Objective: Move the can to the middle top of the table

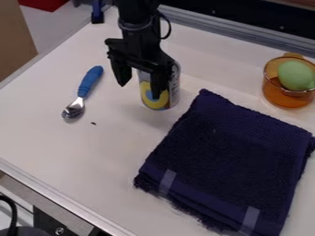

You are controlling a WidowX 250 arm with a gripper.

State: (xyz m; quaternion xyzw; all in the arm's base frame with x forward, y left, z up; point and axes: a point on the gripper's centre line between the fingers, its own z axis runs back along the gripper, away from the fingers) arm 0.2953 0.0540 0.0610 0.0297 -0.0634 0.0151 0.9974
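Note:
The black gripper (140, 91) hangs over the upper middle of the table, its two fingers spread apart. Behind it stands the can (171, 92), upright, with a yellow and blue design low on its side. One finger overlaps the front of the can, while the other hangs left of it. Part of the can's top and front is hidden by the gripper. Whether any finger touches the can, I cannot tell.
A folded dark blue towel (230, 161) covers much of the table (67, 156) at the lower right. Left of the can lies a blue-handled spoon (90, 83). An amber cup (284, 97) at the right holds a green round object (295, 75).

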